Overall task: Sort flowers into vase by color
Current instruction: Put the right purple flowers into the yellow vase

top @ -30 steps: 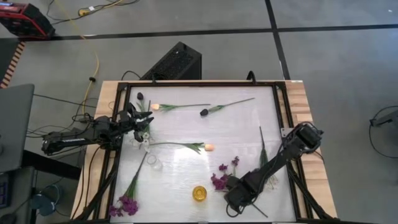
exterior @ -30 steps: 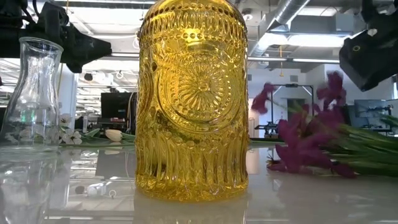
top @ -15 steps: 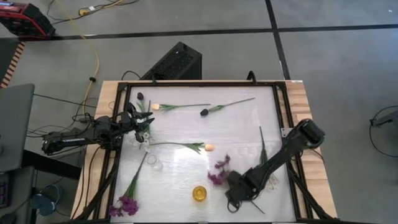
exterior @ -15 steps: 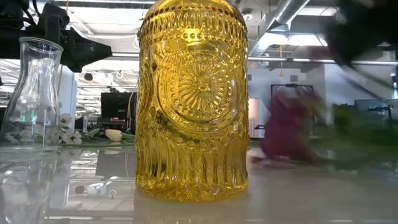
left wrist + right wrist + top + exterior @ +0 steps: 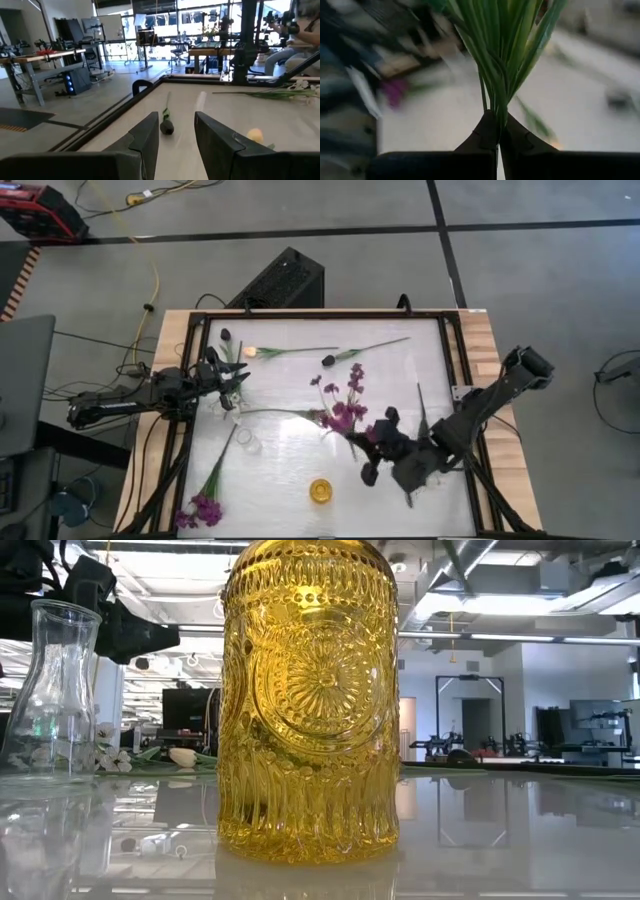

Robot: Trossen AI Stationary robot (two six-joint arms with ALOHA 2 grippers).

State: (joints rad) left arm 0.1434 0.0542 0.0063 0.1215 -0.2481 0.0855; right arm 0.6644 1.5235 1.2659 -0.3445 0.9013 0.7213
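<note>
My right gripper (image 5: 374,442), over the table's middle right, is shut on a purple flower (image 5: 340,412) with green stems (image 5: 496,75). The yellow vase (image 5: 320,491) stands near the front edge and fills the low view (image 5: 310,700). A clear vase (image 5: 247,442) stands left of it. My left gripper (image 5: 228,379) hovers open at the table's left; past its fingers (image 5: 150,135) lies a dark tulip bud (image 5: 166,127). On the table lie a cream tulip (image 5: 250,352), a dark bud (image 5: 328,360) and another purple flower (image 5: 203,506). My right gripper pinches the bundle of green stems (image 5: 497,119) between its two fingertips (image 5: 485,135). The stems fan out beyond the fingers, and the stem tail (image 5: 409,500) sticks out behind the gripper toward the near edge. The flower is lifted clear of the table, its blossoms toward the far left.
A long green stem (image 5: 280,412) crosses the table's middle under the lifted blossoms. White blossoms (image 5: 108,758) and a cream tulip (image 5: 183,756) lie behind the clear vase (image 5: 55,690). A black frame (image 5: 455,360) borders the table. Free surface lies at the far right.
My right gripper has risen and gone toward the far edge with the purple flower. The flower, which lay on the table right of the yellow vase, is lifted clear; its blossoms now hang over the table's middle, and it has left the low view.
</note>
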